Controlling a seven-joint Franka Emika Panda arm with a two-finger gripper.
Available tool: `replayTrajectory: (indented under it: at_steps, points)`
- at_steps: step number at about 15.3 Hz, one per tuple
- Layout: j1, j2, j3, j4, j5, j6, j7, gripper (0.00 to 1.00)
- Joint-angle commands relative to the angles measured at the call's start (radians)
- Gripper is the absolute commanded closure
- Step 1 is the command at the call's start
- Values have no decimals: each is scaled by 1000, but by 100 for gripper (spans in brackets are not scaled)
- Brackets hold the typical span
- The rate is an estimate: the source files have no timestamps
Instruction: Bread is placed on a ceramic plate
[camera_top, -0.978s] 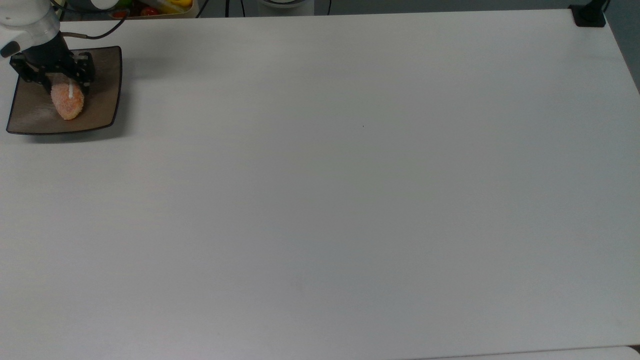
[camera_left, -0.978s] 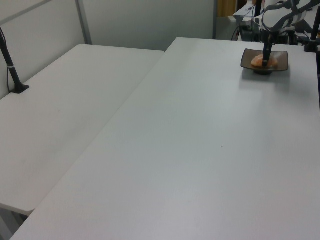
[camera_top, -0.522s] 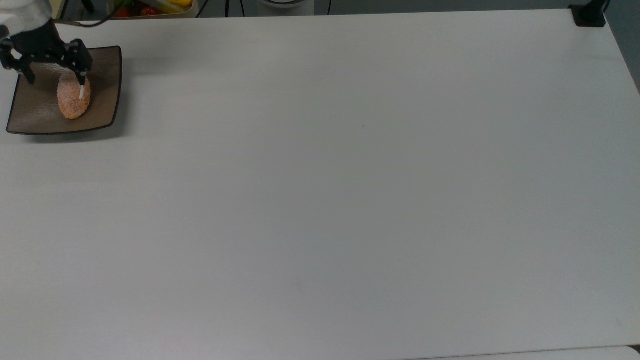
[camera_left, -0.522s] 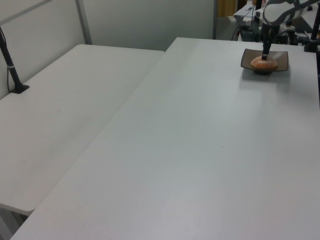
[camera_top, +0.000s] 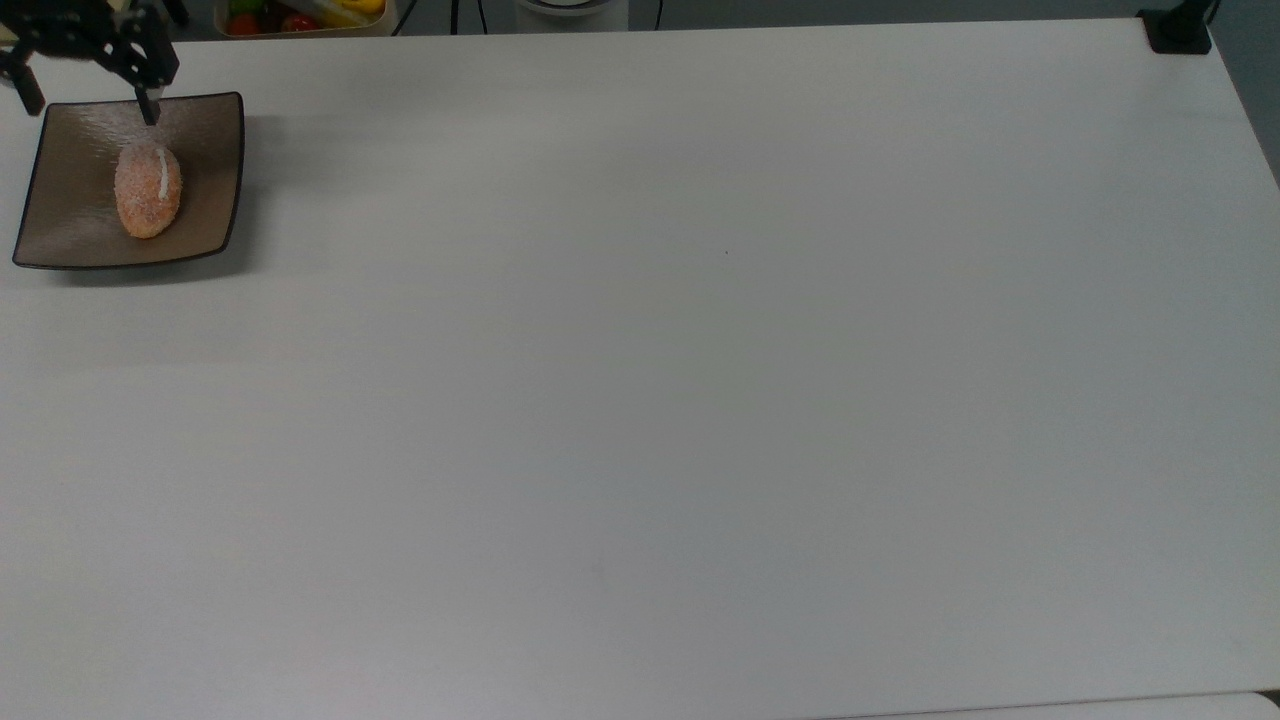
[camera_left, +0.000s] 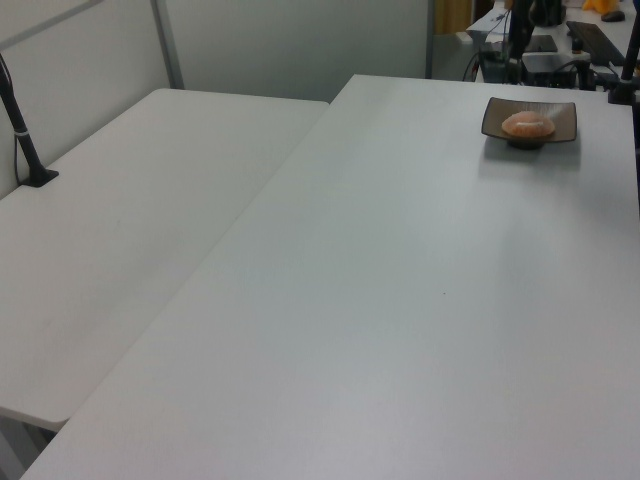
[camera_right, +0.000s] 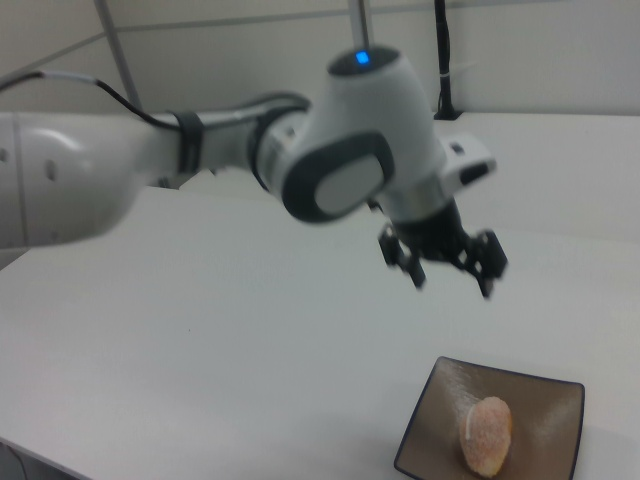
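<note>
Over at the far corner of the white table (camera_top: 700, 400), the job looks pretty much done to me. The bread (camera_top: 148, 192) sits right on the ceramic plate (camera_top: 70, 215), roughly in the middle of the dished part, and nothing is touching it. I'd say all that's left is for the arm to clear out, if even that.

The gripper (camera_right: 450, 268) hangs in the air above the plate with its two fingers spread wide apart and nothing between them. From the top view it sits past the plate's far edge, at the top view's upper left corner, with one fingertip overlapping the plate's rim in the frame. The right view makes it clear it's well up off the plate, though.

As for the bread itself: a small oval bun, orange-brown, with a grainy, sugary-looking crust and a single white stripe running along its top. It's lying flat, long axis pointing roughly toward the plate's far and near edges in the top view. It's way smaller than the plate, so lots of bare glossy brown shows around it. The plate is square with rounded corners and a thin dark rim.
</note>
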Motion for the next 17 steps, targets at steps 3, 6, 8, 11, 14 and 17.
replayTrajectory:
  at_steps: [3, 6, 8, 11, 14, 17]
  points:
    - [103, -109, -4, 99, 40, -210, 337, 0]
    - [183, -144, 4, 156, 40, -359, 480, 0]
    - [227, -162, 30, 180, 41, -449, 572, 0]
    - [270, -198, 99, 174, 40, -499, 686, 0]
    - [319, -199, 148, 170, 40, -523, 746, 0]
    - [327, -192, 200, 138, 40, -508, 728, 0]
